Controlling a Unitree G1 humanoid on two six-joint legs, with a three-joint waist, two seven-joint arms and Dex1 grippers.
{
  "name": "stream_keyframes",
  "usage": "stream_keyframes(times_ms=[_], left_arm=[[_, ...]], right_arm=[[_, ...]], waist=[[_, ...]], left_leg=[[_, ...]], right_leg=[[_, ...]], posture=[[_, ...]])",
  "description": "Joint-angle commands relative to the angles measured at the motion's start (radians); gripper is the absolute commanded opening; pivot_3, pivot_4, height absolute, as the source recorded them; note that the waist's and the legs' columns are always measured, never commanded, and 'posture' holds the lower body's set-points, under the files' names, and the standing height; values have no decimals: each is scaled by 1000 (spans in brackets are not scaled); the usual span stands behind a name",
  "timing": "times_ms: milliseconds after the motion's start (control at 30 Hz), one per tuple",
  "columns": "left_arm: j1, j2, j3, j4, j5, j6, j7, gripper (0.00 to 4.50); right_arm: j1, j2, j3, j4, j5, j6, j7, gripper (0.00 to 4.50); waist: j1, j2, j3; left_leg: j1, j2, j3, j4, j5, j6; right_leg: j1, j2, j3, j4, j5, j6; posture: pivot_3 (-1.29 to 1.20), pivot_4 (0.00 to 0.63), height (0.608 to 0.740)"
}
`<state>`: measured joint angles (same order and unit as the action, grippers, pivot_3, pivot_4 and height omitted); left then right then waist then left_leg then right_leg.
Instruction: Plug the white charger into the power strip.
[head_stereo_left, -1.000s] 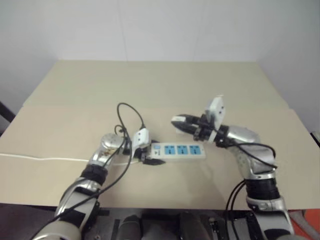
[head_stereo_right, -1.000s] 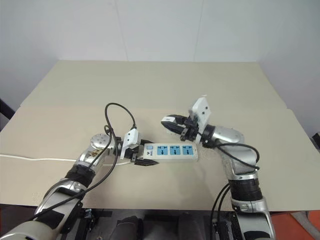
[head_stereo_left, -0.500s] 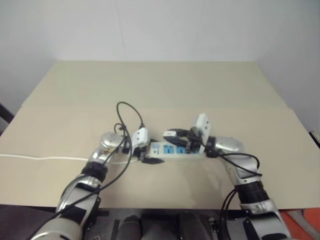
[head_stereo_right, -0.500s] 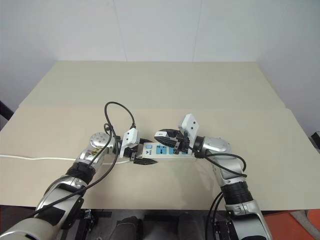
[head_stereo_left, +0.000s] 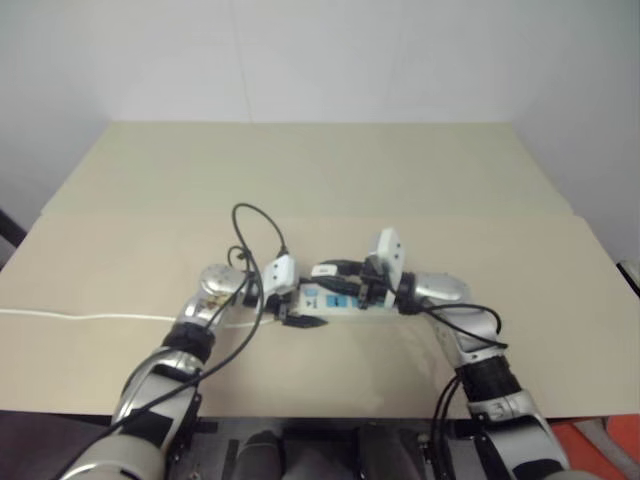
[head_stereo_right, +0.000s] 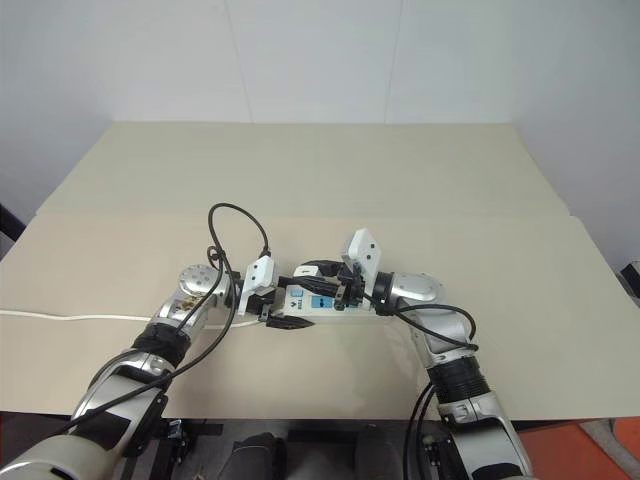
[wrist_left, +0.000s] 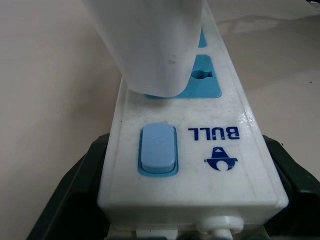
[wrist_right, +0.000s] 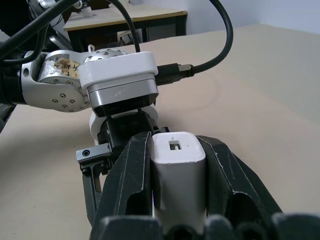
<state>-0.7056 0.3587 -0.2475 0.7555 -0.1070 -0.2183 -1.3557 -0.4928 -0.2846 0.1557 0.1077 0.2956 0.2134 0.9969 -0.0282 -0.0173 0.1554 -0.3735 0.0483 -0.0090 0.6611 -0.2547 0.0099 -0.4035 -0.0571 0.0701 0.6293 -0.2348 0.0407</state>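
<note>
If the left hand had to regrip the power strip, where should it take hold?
Probably where it holds now: the switch end of the power strip, fingers across its two long sides, coming in endwise. That end is narrow and socket-free, leaving the blue sockets clear for the white charger in the right hand.

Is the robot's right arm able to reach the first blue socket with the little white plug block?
Probably yes. The right gripper holds the small white charger block right over the first blue socket of the long white power strip, which the left gripper clamps steady.
</note>
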Motion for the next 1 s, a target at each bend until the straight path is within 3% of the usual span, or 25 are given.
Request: stream_keyframes(times_ms=[33,1000], left_arm=[[-6,17,-7,2,31,-3,0,3329],[20,46,-6,-36,20,14,-30,3329]], right_arm=[[-19,11,5,15,-3,-34,0,1142],[-95,-60,-35,181,0,-105,82,1142]], waist=[[0,0,0],[-12,0,0]], left_leg=[[0,0,0,0,0,0],[0,0,0,0,0,0]], right_leg=[[0,0,0,0,0,0],[0,0,0,0,0,0]], posture=[[0,150,740],[0,150,740]])
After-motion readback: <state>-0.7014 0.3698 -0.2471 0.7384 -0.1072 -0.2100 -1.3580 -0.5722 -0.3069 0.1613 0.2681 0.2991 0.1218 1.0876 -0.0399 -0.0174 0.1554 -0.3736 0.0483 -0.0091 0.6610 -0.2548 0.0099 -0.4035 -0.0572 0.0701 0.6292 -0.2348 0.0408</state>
